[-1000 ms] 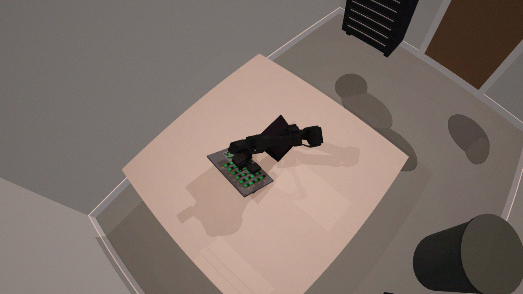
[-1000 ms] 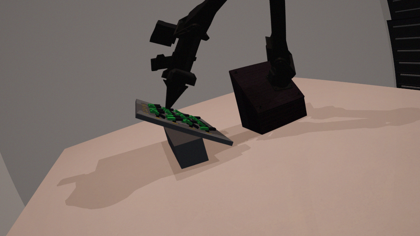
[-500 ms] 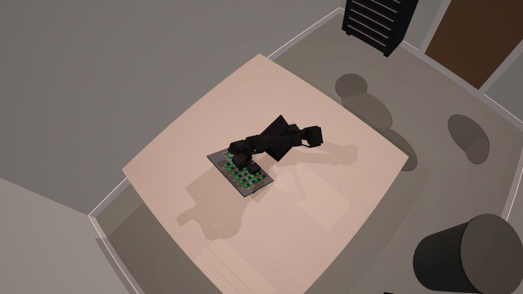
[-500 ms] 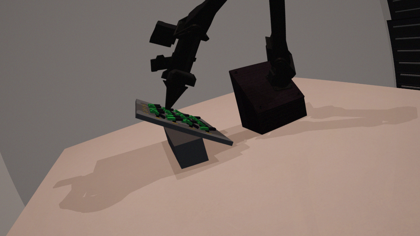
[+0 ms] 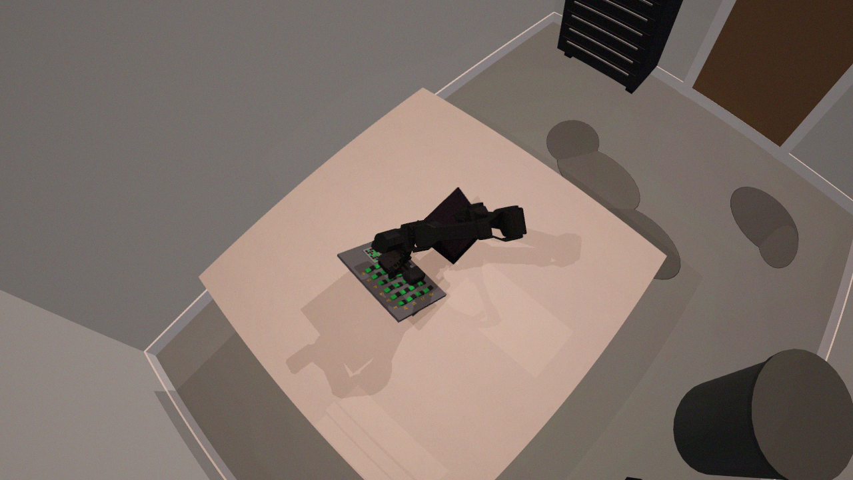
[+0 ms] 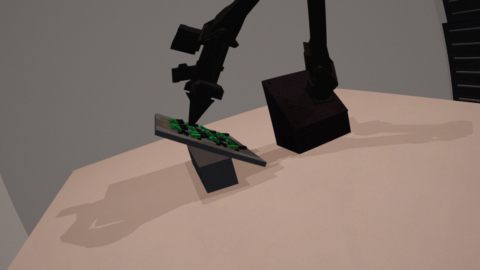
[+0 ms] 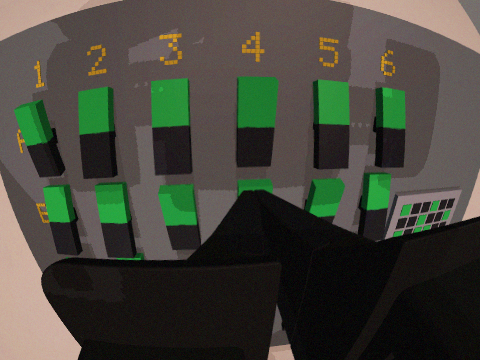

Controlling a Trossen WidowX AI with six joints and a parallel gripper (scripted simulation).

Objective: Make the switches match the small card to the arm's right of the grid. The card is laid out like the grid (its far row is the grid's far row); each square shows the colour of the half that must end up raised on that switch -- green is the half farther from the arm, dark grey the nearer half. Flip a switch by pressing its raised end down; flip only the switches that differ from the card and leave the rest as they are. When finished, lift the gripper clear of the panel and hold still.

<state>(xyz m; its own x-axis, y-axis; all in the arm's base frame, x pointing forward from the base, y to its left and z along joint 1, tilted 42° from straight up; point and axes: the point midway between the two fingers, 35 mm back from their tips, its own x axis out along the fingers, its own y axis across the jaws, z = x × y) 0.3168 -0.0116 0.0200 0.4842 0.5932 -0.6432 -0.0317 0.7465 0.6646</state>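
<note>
The switch panel (image 5: 352, 257) (image 6: 214, 149) (image 7: 210, 25) is a tilted dark grey plate with green-and-dark rocker switches. My gripper (image 6: 192, 123) (image 7: 252, 201) is shut and empty, its tip down at switch B4 (image 7: 256, 185), covering its dark half; contact is unclear. All of row A shows in the wrist view, including switch A1 (image 7: 34, 122) and switch A4 (image 7: 257, 120). Row C and nearer rows are mostly hidden by the gripper. The card (image 7: 426, 220) has its far row green, dark, dark, green, dark, dark; its lower part is hidden. Several switches' raised halves are hard to tell.
The panel sits on a dark block stand (image 6: 218, 176) on the pale table (image 5: 477, 382) (image 6: 335, 208). The arm's dark wedge base (image 5: 454, 253) (image 6: 315, 134) stands behind the panel in the exterior view. A drawer cabinet (image 5: 617, 35) and a dark cylinder (image 5: 716, 417) stand off the table.
</note>
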